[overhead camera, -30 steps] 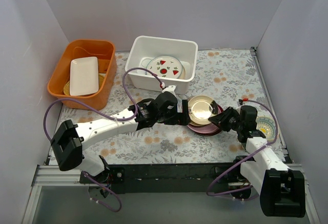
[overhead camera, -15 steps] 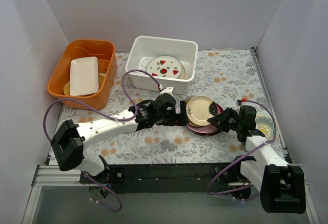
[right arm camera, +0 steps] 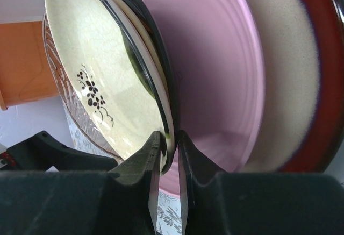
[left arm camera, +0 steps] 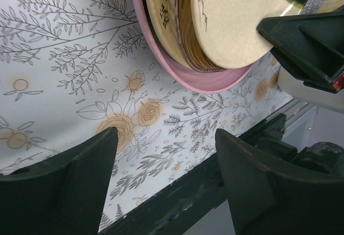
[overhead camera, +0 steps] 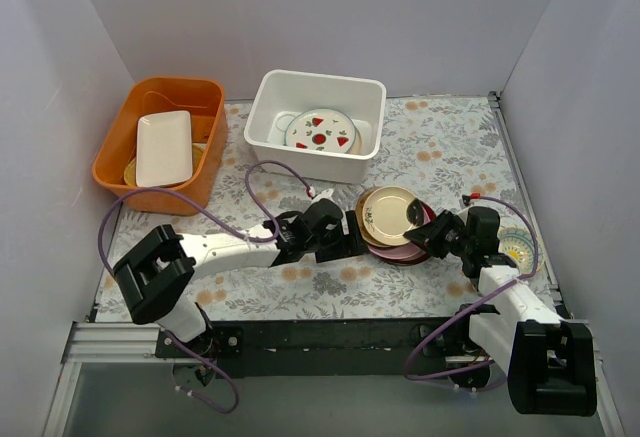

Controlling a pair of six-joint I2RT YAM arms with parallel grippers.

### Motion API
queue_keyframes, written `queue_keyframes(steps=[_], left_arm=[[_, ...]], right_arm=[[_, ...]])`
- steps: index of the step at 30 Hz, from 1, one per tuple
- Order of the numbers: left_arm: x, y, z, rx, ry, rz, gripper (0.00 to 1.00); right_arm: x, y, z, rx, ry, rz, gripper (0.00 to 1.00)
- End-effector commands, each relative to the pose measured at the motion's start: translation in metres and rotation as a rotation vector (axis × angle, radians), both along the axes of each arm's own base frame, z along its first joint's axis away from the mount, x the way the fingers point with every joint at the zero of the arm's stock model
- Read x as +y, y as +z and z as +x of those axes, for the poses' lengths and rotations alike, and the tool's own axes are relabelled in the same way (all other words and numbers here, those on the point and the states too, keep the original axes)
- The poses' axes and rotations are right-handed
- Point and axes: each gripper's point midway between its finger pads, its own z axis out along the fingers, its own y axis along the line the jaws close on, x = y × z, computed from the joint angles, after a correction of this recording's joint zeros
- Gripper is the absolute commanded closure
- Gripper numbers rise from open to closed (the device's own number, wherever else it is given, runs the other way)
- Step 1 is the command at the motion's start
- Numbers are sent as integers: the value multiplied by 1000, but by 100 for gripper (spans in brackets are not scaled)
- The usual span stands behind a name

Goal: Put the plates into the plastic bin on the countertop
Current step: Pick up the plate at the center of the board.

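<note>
- Plates (overhead camera: 395,219) sit stacked on the fern-printed bench (overhead camera: 440,147), near its front right, between the two pincers.
- Topmost is a cream plate (right arm camera: 102,79) with a dark sprig, tilted up off the stack.
- Beneath it lie a brown plate (right arm camera: 169,84), a pink plate (right arm camera: 215,73) and a maroon plate (right arm camera: 325,84).
- Right pincer (right arm camera: 167,149) is clamped on the cream plate's raised rim. Whether the black rim is also caught in the pinch is hard to tell.
- Left pincer (left arm camera: 166,176) gapes wide with nothing between its fingers, low over the bench just beside the stack's left edge.
- Watermelon plate (overhead camera: 322,132) leans inside the white plastic bin (overhead camera: 310,164) at the back of the bench.
- Orange tub (overhead camera: 205,182), left of the bin, holds a rectangular white dish (overhead camera: 163,147).
- Another patterned plate (overhead camera: 518,247) lies flat by the right arm, partly hidden.
</note>
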Motion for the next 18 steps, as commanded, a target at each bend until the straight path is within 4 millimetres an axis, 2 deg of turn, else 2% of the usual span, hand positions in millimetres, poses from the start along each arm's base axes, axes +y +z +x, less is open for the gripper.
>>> queue_keyframes(steps=[1, 4, 9, 12, 13, 18], left_arm=[[-17, 8, 1, 52, 45, -141, 30], [-20, 8, 3, 54, 66, -175, 33], [-24, -7, 7, 74, 79, -146, 34], [-33, -7, 11, 75, 71, -152, 34], [-33, -16, 11, 86, 64, -126, 35], [-40, -21, 14, 89, 58, -115, 35]], right_arm=[[5, 3, 1, -39, 35, 5, 98], [4, 1, 1, -37, 33, 3, 98], [5, 1, 0, -37, 37, 6, 98], [5, 2, 1, -42, 36, 4, 98], [4, 2, 1, -42, 35, 4, 98], [4, 1, 0, -40, 36, 3, 97]])
